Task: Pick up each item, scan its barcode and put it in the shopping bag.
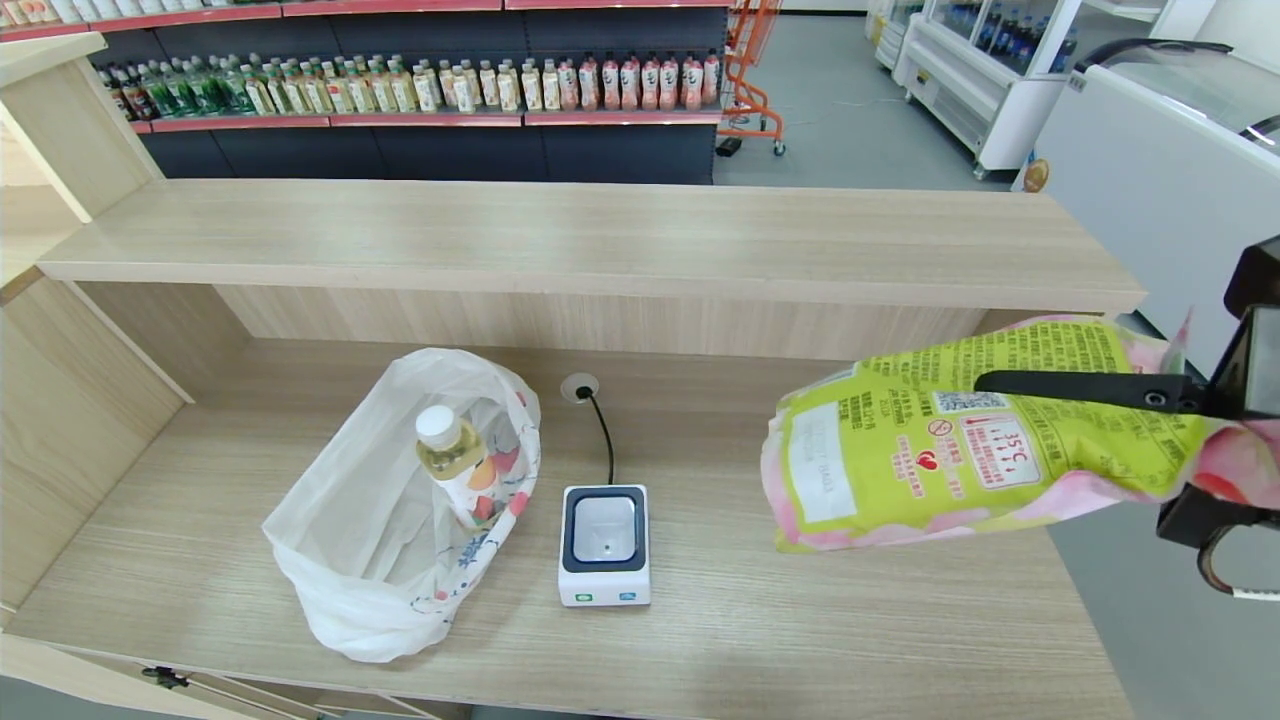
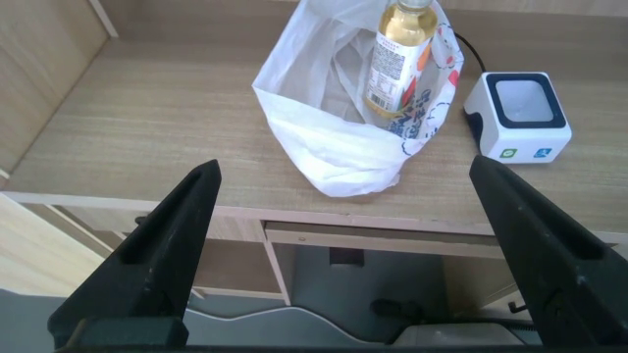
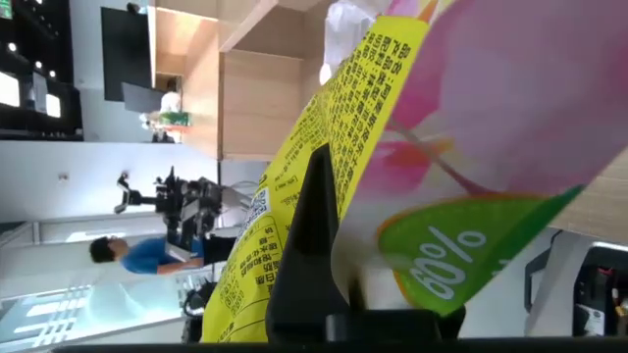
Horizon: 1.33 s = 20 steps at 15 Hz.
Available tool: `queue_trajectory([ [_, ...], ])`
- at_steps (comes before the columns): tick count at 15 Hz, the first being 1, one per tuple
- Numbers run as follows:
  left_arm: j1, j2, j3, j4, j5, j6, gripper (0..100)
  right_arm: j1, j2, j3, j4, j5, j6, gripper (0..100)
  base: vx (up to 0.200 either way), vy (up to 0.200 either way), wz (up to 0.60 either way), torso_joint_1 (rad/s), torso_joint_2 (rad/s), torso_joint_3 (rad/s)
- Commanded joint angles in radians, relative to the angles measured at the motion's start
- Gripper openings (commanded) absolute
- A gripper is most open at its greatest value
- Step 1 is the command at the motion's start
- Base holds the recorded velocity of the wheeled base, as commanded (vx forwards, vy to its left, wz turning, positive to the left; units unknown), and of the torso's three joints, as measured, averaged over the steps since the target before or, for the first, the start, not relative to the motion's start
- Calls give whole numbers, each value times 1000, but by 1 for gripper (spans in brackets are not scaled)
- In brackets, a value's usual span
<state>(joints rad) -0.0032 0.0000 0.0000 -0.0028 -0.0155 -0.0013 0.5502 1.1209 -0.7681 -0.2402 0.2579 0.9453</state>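
Observation:
My right gripper (image 1: 1180, 420) is shut on a green and pink snack pouch (image 1: 960, 440), held level above the right end of the counter, to the right of the scanner. In the right wrist view the pouch (image 3: 442, 147) sits close against a black finger (image 3: 314, 235). The white barcode scanner (image 1: 604, 544) sits mid-counter with its window facing up. To its left stands the white shopping bag (image 1: 370, 530), open, with a drink bottle (image 1: 455, 465) upright inside. My left gripper (image 2: 343, 255) hangs open off the counter's near edge, in front of the bag (image 2: 343, 147) and the scanner (image 2: 520, 116).
A raised wooden ledge (image 1: 580, 240) runs along the back of the counter. The scanner's black cable (image 1: 603, 430) leads to a grommet behind it. Wooden side panels close the left end. Store shelves of bottles (image 1: 420, 85) and freezers (image 1: 1150, 120) stand beyond.

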Motion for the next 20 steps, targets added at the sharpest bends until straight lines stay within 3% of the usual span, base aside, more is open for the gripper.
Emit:
queue_trajectory([
  [1,0,2,0,0,0,0,100,13,-7,-4,-2,3,13,0,0,0,0,0,0,0],
  [10,0,2,0,0,0,0,100,23,16,29,-2,34,41,0,0,0,0,0,0,0],
  [16,0,2,0,0,0,0,100,-52,188,12,-1,-37,297,0,0,0,0,0,0,0],
  [20,0,2,0,0,0,1,100,16,183,39,6,-31,342,0,0,0,0,0,0,0],
])
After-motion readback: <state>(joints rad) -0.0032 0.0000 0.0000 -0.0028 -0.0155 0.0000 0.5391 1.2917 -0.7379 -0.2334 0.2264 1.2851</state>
